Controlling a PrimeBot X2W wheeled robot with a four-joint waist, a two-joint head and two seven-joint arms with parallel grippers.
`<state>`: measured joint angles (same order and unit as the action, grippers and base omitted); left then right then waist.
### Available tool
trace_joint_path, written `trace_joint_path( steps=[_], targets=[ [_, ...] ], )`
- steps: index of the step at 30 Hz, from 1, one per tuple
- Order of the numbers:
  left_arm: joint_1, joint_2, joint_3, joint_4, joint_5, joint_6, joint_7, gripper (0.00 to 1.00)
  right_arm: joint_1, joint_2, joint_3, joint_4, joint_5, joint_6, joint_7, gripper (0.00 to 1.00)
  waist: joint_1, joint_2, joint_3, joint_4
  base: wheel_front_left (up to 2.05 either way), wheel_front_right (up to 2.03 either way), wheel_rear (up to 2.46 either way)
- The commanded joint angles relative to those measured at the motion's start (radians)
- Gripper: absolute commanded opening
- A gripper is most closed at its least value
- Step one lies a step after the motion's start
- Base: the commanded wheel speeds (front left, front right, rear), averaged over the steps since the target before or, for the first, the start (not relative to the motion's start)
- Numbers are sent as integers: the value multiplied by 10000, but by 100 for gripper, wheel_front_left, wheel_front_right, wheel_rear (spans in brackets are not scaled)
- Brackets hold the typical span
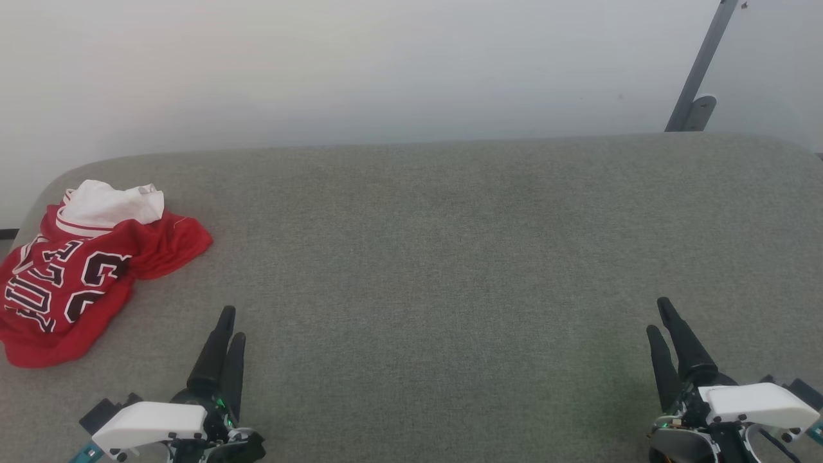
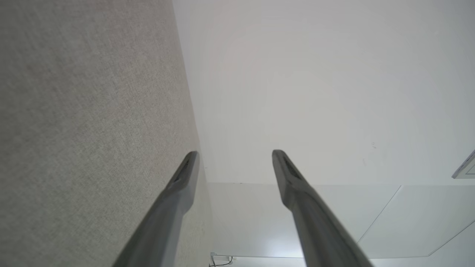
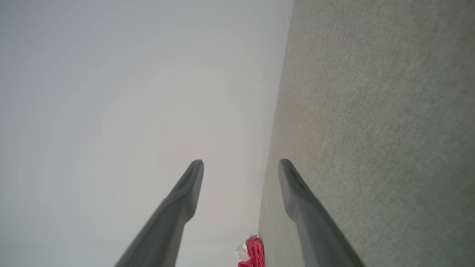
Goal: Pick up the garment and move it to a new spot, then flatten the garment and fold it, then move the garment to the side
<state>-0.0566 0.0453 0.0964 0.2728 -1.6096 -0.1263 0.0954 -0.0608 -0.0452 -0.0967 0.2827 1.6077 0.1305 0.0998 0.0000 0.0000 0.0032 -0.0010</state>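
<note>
**Left arm:** lower left of the head view. Left gripper [image 1: 232, 323] has two long dark fingers pointing up that view and leaning slightly toward the middle. The tips stand apart, with nothing between them. The white left wrist cover [image 1: 151, 421] sits behind the finger base.

**Right arm:** lower right of the head view. Right gripper [image 1: 657, 315] has fingers pointing up and leaning toward the middle. The tips are likewise parted and empty. The white right wrist cover [image 1: 759, 402] sits behind.

The two grippers are well apart.

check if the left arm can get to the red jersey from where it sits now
Probably yes: the jersey lies crumpled at the left end of the table, just ahead and left of the left gripper, with only bare surface between them.
</note>
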Motion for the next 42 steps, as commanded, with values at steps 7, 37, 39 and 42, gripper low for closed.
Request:
trace_joint_path(
  steps=[7,37,39,42],
  targets=[
    [-98,156,-261,-493,657,116,-450,100,-293,-311,443,-329,-773,0,-453,100,0,0,1,-37,0,0,0],
    [158,803,-195,-697,7185,122,-1960,100,-738,-1611,1294,153,-5976,2,-1632,100,0,0,68,-156,0,0,0],
    [171,792,-185,-665,7451,100,-2015,100,-736,-1640,1288,149,-6194,2,-1665,100,0,0,74,-162,0,0,0],
    [169,783,-177,-644,7807,66,-2105,100,-731,-1663,1284,132,-6487,2,-1718,100,0,0,83,-167,0,0,0]
  ],
)
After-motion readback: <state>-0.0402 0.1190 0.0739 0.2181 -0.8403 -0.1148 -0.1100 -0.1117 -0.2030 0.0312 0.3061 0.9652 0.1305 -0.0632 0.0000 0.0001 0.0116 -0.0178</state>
